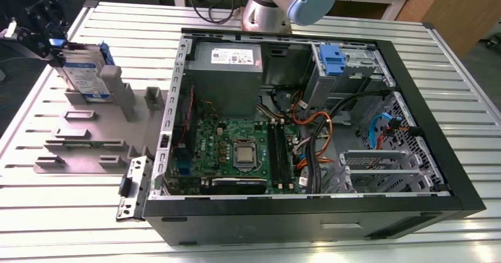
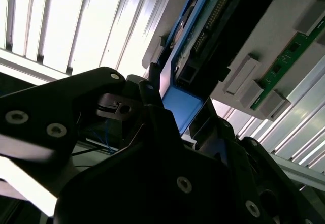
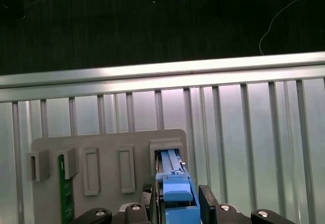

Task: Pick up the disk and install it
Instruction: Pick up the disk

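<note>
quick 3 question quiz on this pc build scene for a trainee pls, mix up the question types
1. True or false: the disk already sits inside the computer case.
2. Pick one: the disk stands upright in A) the grey holder, B) the motherboard, C) the bare table.
3. Fill in: in the first wrist view, the claw is nearest the ____.

Key: 1 false; 2 A; 3 disk.
</note>
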You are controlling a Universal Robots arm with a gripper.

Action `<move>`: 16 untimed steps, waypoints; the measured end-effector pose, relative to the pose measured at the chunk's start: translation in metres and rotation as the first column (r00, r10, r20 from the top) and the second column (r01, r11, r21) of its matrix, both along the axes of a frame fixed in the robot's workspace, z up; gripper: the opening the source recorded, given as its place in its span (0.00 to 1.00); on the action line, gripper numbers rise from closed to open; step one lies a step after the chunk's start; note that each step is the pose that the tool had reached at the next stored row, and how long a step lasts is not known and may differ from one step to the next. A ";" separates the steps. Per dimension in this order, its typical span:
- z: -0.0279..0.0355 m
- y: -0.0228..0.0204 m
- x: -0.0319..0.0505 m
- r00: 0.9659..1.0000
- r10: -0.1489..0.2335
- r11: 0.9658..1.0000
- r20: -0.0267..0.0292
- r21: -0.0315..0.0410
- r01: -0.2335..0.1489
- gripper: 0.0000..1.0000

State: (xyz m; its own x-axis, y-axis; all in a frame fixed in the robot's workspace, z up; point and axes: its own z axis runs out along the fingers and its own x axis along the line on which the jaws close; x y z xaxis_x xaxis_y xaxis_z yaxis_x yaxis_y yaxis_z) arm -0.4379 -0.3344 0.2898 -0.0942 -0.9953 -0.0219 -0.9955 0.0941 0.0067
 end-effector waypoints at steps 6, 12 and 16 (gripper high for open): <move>-0.0002 0.0000 0.0001 1.000 0.000 1.000 0.000 0.000 0.000 0.48; -0.0002 0.0000 0.0001 1.000 0.000 1.000 0.000 0.000 0.000 0.47; -0.0002 0.0000 0.0002 1.000 0.000 1.000 0.000 0.000 0.000 0.40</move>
